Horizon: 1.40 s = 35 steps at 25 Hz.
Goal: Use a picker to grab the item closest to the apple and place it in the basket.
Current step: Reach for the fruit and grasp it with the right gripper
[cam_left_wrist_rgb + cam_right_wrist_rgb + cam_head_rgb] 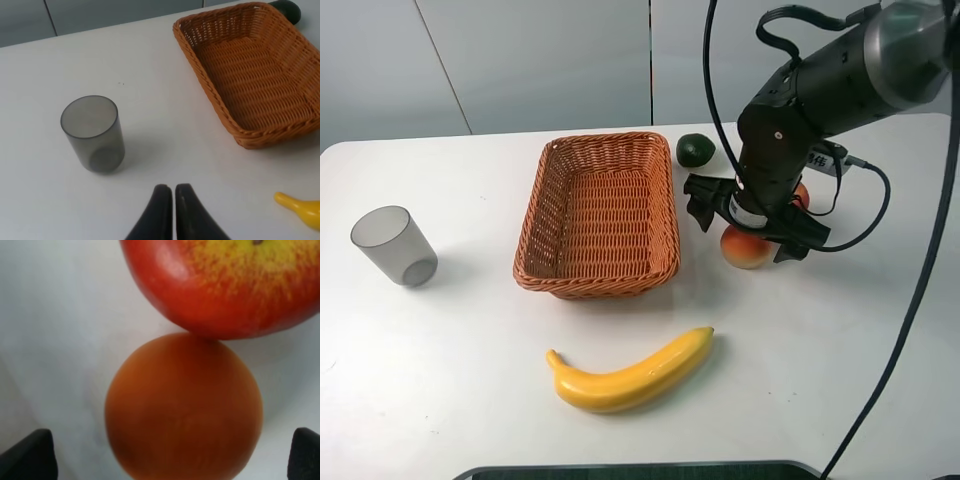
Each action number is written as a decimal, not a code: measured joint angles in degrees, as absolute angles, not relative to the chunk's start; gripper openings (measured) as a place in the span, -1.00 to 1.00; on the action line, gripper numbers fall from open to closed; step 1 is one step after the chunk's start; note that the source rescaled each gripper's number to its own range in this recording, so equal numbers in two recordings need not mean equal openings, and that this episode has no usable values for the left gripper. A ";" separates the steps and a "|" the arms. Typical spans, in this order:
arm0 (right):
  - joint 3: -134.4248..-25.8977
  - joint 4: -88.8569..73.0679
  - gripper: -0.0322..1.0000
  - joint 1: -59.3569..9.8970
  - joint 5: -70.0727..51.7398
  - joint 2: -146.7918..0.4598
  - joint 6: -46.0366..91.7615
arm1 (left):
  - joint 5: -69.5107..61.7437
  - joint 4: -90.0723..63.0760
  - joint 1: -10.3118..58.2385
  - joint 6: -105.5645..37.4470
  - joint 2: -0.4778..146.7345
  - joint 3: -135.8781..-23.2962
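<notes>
From the high camera, I am seeing the right pincer (750, 222) hanging with its fingers spread wide, just off the right wall of the basket (595, 286). The orange fruit is sitting on the desk (440, 380) near that wall. The apple is peeking out from under the arm, a little further from the basket. I am judging the orange fruit the item to take, since the avocado (695, 150) by the basket's far right corner and the banana (632, 375) in front of the basket are lying further from the apple.

Through the left wrist camera, the left pincer (173, 212) is showing its fingers pressed together and empty, parked on the cup (93, 134) side of the basket, presumably out of the way.

Through the right wrist camera, the orange fruit is lying between the parted fingers (30, 455), touching the apple. I am holding the fingers wide so they are straddling the fruit without nudging the apple; nothing is being gripped yet.
</notes>
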State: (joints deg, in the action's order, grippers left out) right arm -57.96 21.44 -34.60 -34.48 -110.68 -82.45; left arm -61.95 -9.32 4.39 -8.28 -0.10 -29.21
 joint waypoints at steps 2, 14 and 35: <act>-58.10 21.65 1.00 -34.60 -34.48 -111.45 -82.59 | -61.95 -9.32 4.39 -8.28 -0.10 -29.21; -58.45 22.33 1.00 -33.89 -32.82 -113.06 -84.18 | -61.95 -9.32 4.39 -8.28 -0.10 -29.21; -58.55 23.33 1.00 -33.89 -31.40 -115.66 -85.12 | -61.95 -9.32 4.39 -8.28 -0.10 -29.21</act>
